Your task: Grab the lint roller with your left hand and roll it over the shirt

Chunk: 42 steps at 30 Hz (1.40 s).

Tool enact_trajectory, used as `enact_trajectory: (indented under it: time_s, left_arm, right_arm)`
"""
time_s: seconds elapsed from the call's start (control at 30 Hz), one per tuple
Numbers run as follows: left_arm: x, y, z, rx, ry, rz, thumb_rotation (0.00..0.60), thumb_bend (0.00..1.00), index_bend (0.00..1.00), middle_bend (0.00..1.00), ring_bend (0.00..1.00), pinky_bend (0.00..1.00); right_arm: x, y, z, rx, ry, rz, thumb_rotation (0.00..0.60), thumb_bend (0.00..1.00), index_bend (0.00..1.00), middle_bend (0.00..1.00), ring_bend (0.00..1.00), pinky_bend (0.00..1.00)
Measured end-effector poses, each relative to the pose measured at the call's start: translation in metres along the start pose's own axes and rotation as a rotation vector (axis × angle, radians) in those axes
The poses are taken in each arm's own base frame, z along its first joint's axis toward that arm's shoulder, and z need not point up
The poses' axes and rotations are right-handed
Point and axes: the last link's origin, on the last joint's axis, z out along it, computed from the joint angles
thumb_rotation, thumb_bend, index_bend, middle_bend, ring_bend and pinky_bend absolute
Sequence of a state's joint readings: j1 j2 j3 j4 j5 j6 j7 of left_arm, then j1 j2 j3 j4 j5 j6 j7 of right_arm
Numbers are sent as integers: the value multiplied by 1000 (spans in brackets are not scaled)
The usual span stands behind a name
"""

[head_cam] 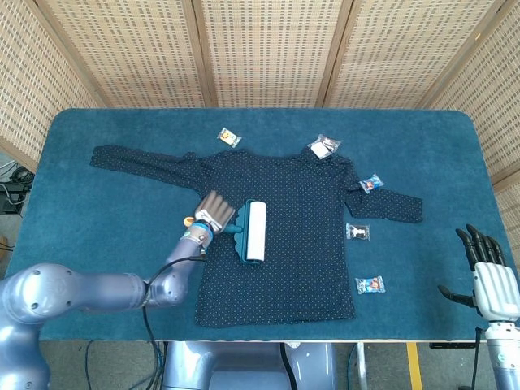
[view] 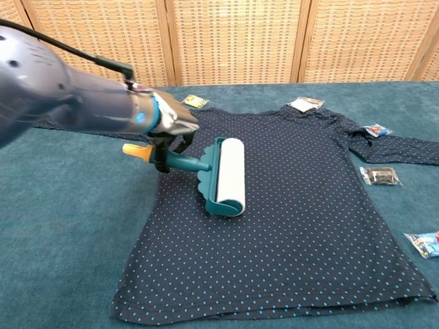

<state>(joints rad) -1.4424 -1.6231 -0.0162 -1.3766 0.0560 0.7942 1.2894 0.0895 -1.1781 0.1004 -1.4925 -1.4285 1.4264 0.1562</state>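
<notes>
The left robot hand (head_cam: 214,210) grasped the roller (head_cam: 253,231) on the shirt (head_cam: 301,219), frame centre; the right robot hand (head_cam: 490,275) was released, lower right.

- My table (head_cam: 81,138) wears a teal cloth.
- The dotted dark shirt (head_cam: 301,244) lies spread flat on it.
- Small wrapped packets sit on the cloth: one (head_cam: 229,136) by the collar, one (head_cam: 358,232) beside the right hem, another (head_cam: 370,284) below it.

Head view: high, looking down on whole table (head_cam: 73,244). Chest view: low, closer, facing screens; both share shirt (head_cam: 301,236).
</notes>
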Motion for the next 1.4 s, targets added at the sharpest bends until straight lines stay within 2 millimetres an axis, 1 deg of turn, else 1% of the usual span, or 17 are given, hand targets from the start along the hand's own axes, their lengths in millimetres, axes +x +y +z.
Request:
enact_trajectory:
  time_s: [0.17, 0.37, 0.43, 0.53, 0.63, 0.83, 0.97, 1.17, 1.27, 1.4]
  left_arm:
    - [16, 19, 6, -11, 9, 21, 600, 895, 899, 889, 806, 726]
    - [29, 35, 11, -17, 8, 24, 600, 895, 899, 889, 806, 725]
    - [31, 37, 11, -21, 7, 30, 600, 895, 899, 888, 806, 726]
    - [29, 36, 10, -18, 3, 38, 600, 895, 899, 888, 806, 725]
    - [24, 31, 7, -12, -6, 49, 600, 895, 899, 889, 806, 725]
    - [7, 11, -3, 4, -28, 66, 600, 895, 899, 889, 806, 725]
    - [-7, -6, -12, 16, -38, 84, 600, 894, 900, 889, 806, 725]
    - [-34, -31, -27, 30, -66, 97, 600, 895, 899, 888, 806, 725]
    - [-41, -40, -33, 39, -68, 110, 600, 895, 899, 888, 806, 725]
    - [-43, -46, -39, 44, -66, 96, 600, 894, 899, 889, 806, 725]
  right_arm:
    - [2, 2, 0, -3, 3, 13, 600, 92, 0, 0, 0, 0]
    - [2, 3, 1, -1, 1, 20, 600, 92, 0, 0, 0, 0]
    - [2, 4, 1, -2, 2, 19, 600, 93, 0, 0, 0, 0]
    - [2, 5, 0, -7, -2, 21, 600, 92, 0, 0, 0, 0]
    - [1, 5, 0, -5, -4, 18, 600, 92, 0, 0, 0, 0]
    - [1, 2, -1, 3, -1, 10, 600, 93, 0, 0, 0, 0]
    - [1, 0, -1, 9, -2, 6, 600, 92, 0, 0, 0, 0]
    - [0, -4, -3, 24, -2, 0, 600, 93, 0, 0, 0, 0]
    - [0, -6, -4, 30, -2, 0, 600, 92, 0, 0, 0, 0]
    - [-1, -6, -4, 30, -6, 0, 600, 92, 0, 0, 0, 0]
